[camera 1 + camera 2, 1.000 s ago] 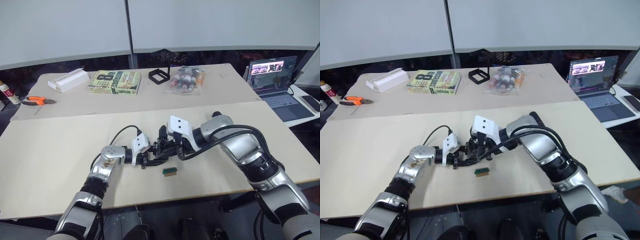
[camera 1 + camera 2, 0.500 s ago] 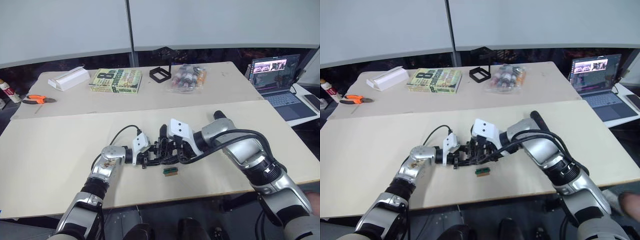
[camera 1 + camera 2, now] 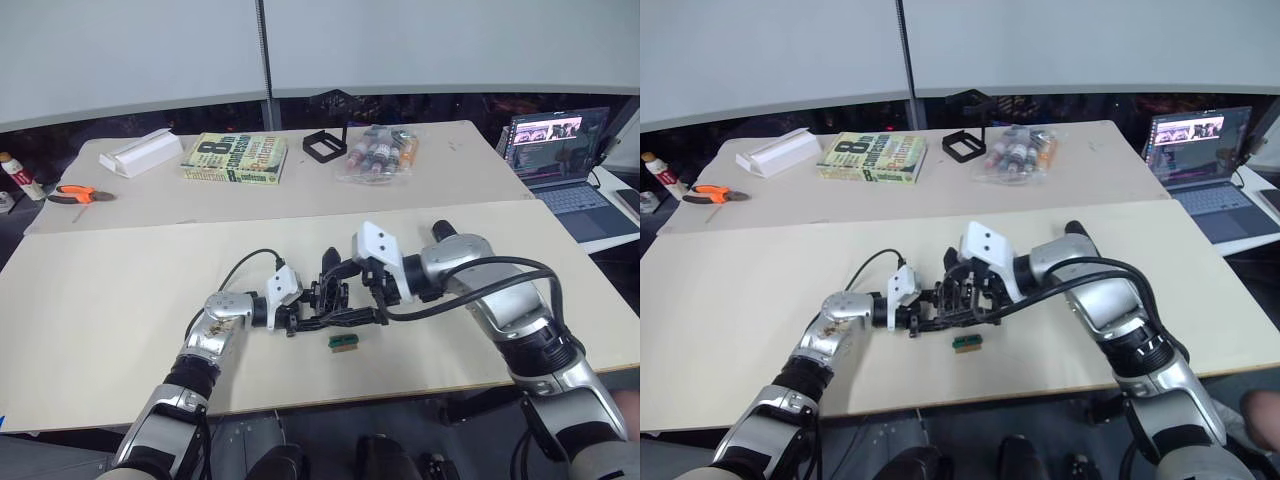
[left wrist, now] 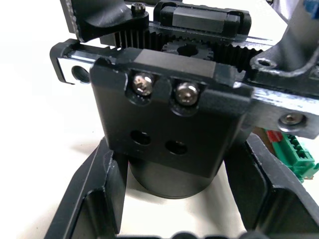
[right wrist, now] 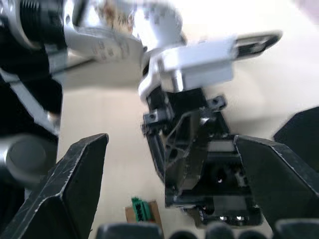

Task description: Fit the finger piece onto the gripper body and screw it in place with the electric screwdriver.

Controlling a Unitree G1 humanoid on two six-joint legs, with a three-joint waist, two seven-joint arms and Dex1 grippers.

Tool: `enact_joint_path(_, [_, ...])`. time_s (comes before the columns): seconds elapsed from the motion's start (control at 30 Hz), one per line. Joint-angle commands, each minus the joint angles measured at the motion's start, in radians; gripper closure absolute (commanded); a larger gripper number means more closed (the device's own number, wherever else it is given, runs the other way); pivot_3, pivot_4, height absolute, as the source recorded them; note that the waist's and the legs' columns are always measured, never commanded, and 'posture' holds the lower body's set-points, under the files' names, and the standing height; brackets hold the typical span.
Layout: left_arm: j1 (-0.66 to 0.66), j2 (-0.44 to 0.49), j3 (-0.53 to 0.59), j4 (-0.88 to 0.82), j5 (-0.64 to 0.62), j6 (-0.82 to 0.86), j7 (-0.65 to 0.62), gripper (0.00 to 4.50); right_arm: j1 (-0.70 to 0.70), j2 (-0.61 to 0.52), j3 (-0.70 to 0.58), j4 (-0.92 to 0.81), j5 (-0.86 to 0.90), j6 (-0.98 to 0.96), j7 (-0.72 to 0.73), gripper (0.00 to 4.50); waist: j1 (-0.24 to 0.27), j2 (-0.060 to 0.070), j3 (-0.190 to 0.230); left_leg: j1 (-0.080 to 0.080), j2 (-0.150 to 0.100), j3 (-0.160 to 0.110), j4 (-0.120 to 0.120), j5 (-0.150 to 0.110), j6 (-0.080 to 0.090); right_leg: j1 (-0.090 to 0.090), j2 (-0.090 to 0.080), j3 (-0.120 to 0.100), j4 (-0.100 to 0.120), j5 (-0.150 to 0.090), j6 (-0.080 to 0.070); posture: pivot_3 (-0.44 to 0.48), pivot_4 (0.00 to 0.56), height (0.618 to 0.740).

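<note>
Gripper body [image 4: 169, 134]: one, near middle of pale table, clamped in left gripper [image 3: 320, 312]. Right gripper [image 3: 372, 285] spread wide just above it, holding nothing. One green block [image 3: 342, 342] beside them.

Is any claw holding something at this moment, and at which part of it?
The left claw holds the gripper body by its lower sides, one finger on each side. The right claw is open and holds nothing.

Pale table [image 3: 100, 300], green block [image 3: 342, 342], book [image 3: 235, 158], orange pliers [image 3: 72, 193], white box [image 3: 140, 154], laptop [image 3: 560, 150], black frame [image 3: 322, 147]
</note>
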Motion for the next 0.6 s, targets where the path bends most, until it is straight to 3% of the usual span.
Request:
enact_joint_path(0.03, [0.004,0.007,0.023,0.002,0.006,0.0,0.045,2.2,0.065,-0.05,-0.121,-0.073,0.087,-0.074,0.054,0.02,0.001,0.0,0.0,0.0,0.0,0.0,0.0,0.0,0.0,0.0,0.0,0.0,0.0,0.0,0.0,0.0,0.15,0.74])
enact_joint_path(0.17, [-0.003,0.003,0.034,0.001,-0.01,0.027,0.054,2.2,0.183,-0.082,-0.248,-0.089,0.13,-0.156,0.042,0.02,0.0,-0.001,0.0,0.0,0.0,0.0,0.0,0.0,0.0,0.0,0.0,0.0,0.0,0.0,0.0,0.0,0.15,0.74])
enact_joint_path(0.23, [-0.01,0.0,0.041,0.004,-0.015,0.037,0.06,1.17,0.261,-0.109,-0.314,-0.082,0.141,-0.192,0.044,0.0,0.002,-0.001,0.001,0.0,0.0,0.0,-0.001,0.0,0.001,0.0,0.0,0.0,0.0,0.0,0.0,0.0,0.15,0.74])
enact_joint_path(0.33, [-0.016,-0.004,0.05,0.008,-0.019,0.043,0.066,0.02,0.355,-0.144,-0.388,-0.079,0.148,-0.235,0.045,0.0,0.003,-0.001,0.001,0.0,0.0,0.0,0.0,0.0,0.001,0.0,0.0,0.0,0.0,0.0,0.0,0.0,0.15,0.74])
enact_joint_path(0.6, [0.015,0.026,0.074,-0.043,-0.035,0.056,0.052,0.02,0.543,-0.166,-0.593,-0.091,0.183,-0.277,-0.024,0.0,0.002,-0.002,0.002,0.0,0.0,0.0,-0.001,0.0,0.001,0.0,0.0,0.001,0.0,0.0,0.0,0.0,0.15,0.74])
